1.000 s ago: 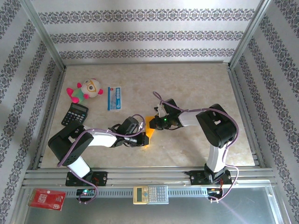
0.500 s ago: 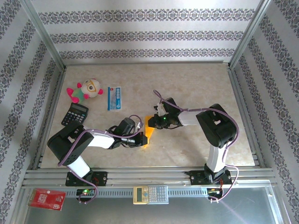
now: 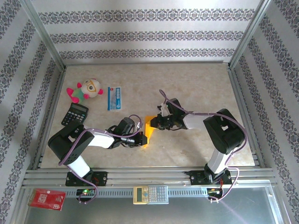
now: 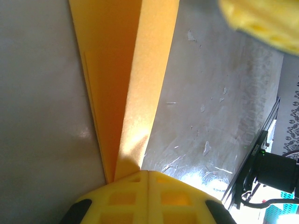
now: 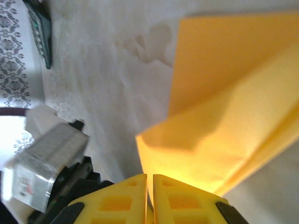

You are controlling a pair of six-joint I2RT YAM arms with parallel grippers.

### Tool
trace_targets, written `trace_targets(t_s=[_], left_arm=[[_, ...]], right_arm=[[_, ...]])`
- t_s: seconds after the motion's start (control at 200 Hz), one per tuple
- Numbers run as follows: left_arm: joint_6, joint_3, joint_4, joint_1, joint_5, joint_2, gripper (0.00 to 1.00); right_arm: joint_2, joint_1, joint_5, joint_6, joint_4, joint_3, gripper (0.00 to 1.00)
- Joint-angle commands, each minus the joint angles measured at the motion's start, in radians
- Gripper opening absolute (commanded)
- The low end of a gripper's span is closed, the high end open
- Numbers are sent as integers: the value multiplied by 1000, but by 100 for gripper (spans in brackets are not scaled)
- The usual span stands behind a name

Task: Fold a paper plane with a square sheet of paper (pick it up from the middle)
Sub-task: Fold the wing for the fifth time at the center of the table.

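Two-arm pose: both stretched low, tips facing across the table.
left gripper: clamped on the folded sheet of paper.
right gripper: slightly open, rising beside another edge.

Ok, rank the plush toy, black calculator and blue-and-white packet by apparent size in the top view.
1. plush toy, clearly largest.
2. black calculator.
3. blue-and-white packet, though these last two look nearly alike.

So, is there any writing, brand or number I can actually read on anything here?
No text is legible.
Blue-and-white packet: print too small to read.
Black calculator: key markings too small.
Beige calculator: keys and display too small.
Red card: white marks, blurred.
Orange paper: no print on the visible faces.
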Motion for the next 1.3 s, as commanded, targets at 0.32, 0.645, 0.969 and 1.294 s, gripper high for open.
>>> trace_targets(t_s=[0.32,0.645,0.969,1.294], left_arm=[[16,-37,-190,12,-14,50,0],[33,-32,-220,12,-20,63,0],[50,-31,-251,14,-20,88,0],[66,-32,-265,14,-3,94,0]], right_arm=[[6,77,1,107,146,-74,11],[87,49,24,85,113,-28,10],[132,-8,39,54,80,-26,9],[150,-67,65,5,-5,30,9]])
